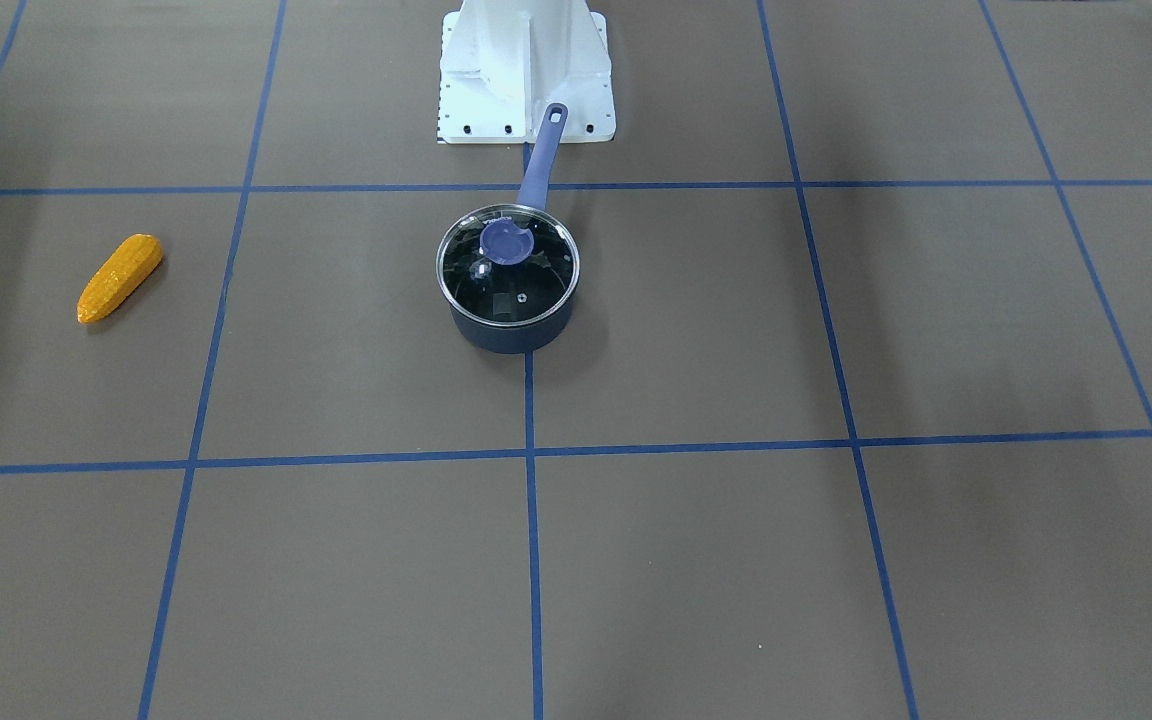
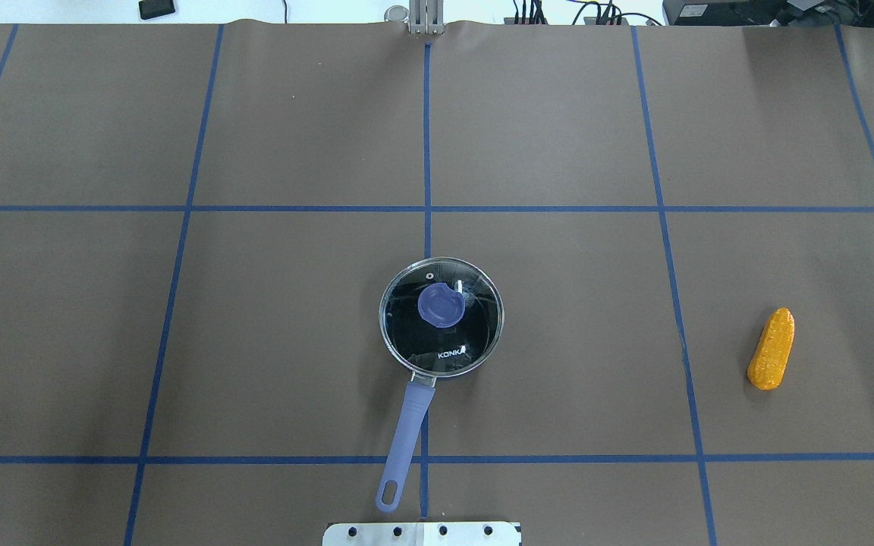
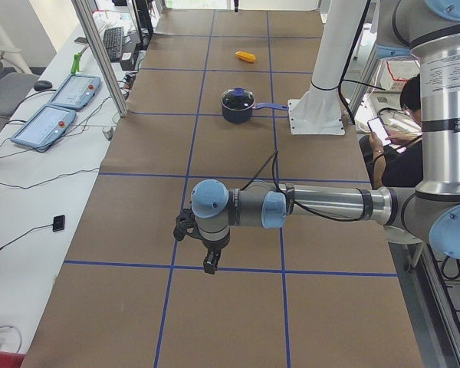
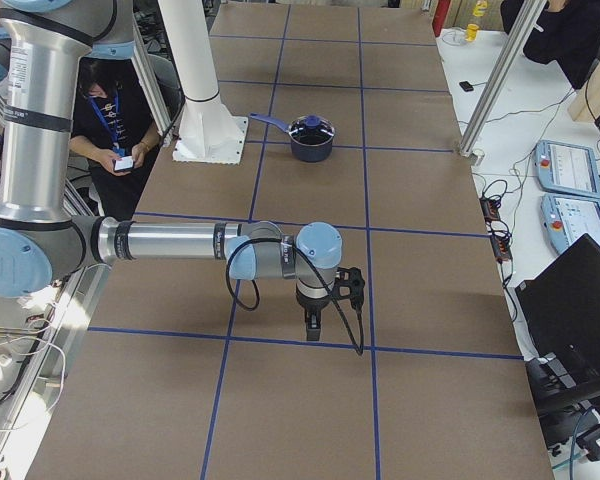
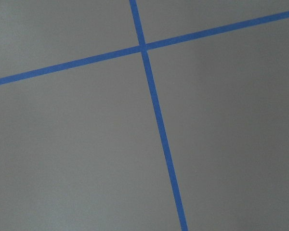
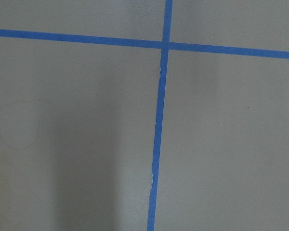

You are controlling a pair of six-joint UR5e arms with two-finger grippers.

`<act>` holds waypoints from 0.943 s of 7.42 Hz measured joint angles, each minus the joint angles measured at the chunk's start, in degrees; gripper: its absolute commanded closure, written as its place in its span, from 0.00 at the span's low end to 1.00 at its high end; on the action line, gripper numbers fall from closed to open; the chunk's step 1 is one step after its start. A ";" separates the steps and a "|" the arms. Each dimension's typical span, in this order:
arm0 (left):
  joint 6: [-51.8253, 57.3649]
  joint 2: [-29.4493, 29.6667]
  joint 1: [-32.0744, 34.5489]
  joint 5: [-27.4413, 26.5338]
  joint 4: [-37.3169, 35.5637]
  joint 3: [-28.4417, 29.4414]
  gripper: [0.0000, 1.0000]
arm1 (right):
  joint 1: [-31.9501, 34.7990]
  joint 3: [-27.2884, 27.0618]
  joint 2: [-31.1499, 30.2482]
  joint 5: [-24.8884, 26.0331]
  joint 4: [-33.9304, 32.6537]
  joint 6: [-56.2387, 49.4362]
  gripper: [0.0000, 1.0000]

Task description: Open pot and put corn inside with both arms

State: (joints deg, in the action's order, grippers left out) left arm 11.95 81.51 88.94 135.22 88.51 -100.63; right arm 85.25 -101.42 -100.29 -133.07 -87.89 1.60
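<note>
While the lid caps the pot mid-table, corn well off on its right-arm side, the robot should pinch the knob dead-centre; neither the left gripper nor right gripper is clenched.

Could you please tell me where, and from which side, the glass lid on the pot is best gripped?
Grip the blue knob at the centre of the glass lid, coming straight down from above. The lid lies flat on the pot with its rim at the pot's edge, so the raised knob is probably the only part with free sides to close on.
</note>
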 measured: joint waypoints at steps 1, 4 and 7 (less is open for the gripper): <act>0.00 -0.02 -0.01 -0.03 -0.02 0.01 0.02 | 0.00 -0.01 0.00 -0.02 0.00 0.00 0.00; -0.06 -0.04 -0.08 0.02 0.05 -0.25 0.02 | 0.00 0.03 0.14 -0.04 0.00 0.07 0.00; -0.14 0.67 -0.15 0.08 0.17 -3.72 0.02 | -0.06 -0.58 1.03 -0.32 0.05 0.04 0.00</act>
State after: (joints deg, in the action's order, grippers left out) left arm 11.81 82.19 88.80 135.30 88.67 -104.35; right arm 85.20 -102.00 -99.26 -133.39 -87.84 1.64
